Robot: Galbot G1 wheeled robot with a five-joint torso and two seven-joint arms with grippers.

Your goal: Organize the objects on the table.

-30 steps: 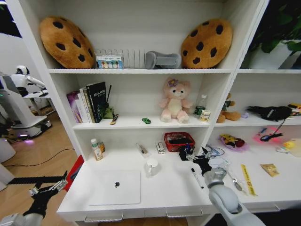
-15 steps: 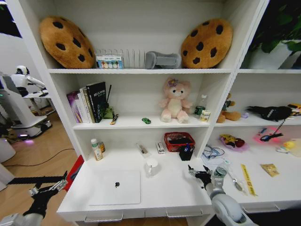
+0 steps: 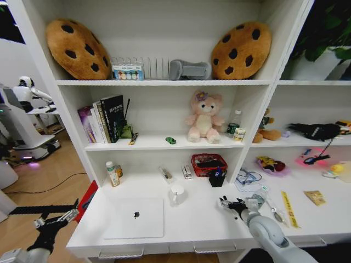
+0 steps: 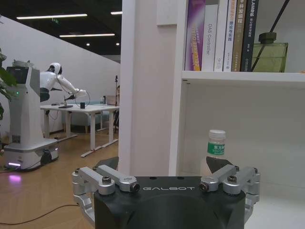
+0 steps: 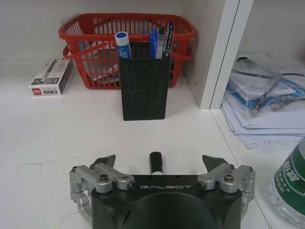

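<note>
My right gripper (image 3: 226,204) (image 5: 158,160) rests low over the white table (image 3: 192,222), open. A black pen (image 5: 156,164) with a white barrel lies between its spread fingers, untouched. Beyond it stands a black mesh pen holder (image 3: 216,178) (image 5: 144,81) with blue pens (image 5: 155,37) in it. The silver laptop (image 3: 135,217) lies closed at the table's front left. A tiny green toy car (image 3: 170,140) sits on the shelf above. My left gripper (image 3: 57,218) (image 4: 164,167) hangs open and empty off the table's left end.
A red basket (image 3: 208,163) (image 5: 126,28) stands behind the pen holder, with a small box (image 5: 50,76) beside it. A white mug (image 3: 176,193) stands by the laptop and a bottle (image 3: 112,174) at the back left. Papers and cables (image 5: 267,95) lie past the shelf upright.
My right gripper has drawn back from the pen holder toward the table's front and come down over the black pen. The left arm has not moved.
</note>
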